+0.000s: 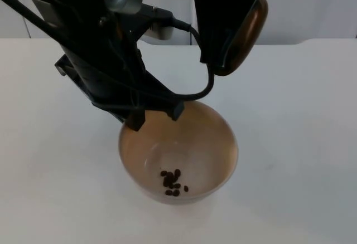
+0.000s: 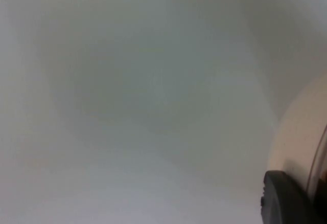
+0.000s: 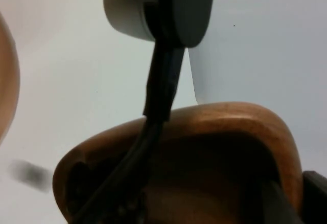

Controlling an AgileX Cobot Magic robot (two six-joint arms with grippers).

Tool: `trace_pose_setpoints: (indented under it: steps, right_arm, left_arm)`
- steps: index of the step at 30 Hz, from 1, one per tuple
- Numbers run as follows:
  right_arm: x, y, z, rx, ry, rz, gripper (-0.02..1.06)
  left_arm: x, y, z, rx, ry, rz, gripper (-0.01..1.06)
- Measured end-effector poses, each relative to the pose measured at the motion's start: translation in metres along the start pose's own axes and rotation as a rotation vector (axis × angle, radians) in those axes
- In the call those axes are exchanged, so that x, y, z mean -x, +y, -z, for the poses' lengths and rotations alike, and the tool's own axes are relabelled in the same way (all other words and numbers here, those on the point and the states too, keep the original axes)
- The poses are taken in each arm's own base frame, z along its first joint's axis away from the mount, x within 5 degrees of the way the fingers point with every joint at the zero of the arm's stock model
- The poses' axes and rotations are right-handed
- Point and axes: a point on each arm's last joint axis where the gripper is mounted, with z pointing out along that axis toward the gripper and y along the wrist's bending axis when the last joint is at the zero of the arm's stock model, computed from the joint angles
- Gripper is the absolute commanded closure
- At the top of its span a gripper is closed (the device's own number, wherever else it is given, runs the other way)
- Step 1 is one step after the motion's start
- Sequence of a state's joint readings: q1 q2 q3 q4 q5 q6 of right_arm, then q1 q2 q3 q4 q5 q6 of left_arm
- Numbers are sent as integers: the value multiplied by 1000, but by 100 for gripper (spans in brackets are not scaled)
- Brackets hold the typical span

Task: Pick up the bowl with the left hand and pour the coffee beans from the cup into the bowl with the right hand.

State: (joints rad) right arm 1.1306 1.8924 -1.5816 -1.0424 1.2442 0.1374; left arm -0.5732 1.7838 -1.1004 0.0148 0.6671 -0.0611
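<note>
Cup above and behind the bowl, a few beans already in.

We see the left gripper (image 1: 156,113) clamped on the far rim of the bowl (image 1: 178,149); the right gripper (image 1: 223,38) holds the brown cup (image 1: 245,32) tilted, up and right of the rim. We judge its mouth must come forward over the beans (image 1: 173,183) to pour.

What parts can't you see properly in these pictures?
- Top view: the left hand grips the bowl at its far rim, but the arm covers that rim.
- Top view: the right hand's fingers are hidden behind the arm and the tilted wooden cup, cut off by the picture's edge.
- Top view: the coffee beans are too small to count.
- Right wrist view: a black cable hides the cup's inside, so leftover beans can't be seen.
</note>
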Motion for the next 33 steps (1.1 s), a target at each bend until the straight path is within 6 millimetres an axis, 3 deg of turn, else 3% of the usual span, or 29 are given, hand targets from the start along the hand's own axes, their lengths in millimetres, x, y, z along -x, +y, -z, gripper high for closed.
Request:
trace_pose_setpoints:
  steps: [23, 33]
  right_arm:
    - [-2, 7, 0, 68, 27, -143, 105]
    - [-19, -4, -27, 209, 108, -335, 105]
  left_arm:
    - [0, 1, 0, 1, 0, 2, 105]
    - [-2, 0, 0, 2, 19, -3, 105]
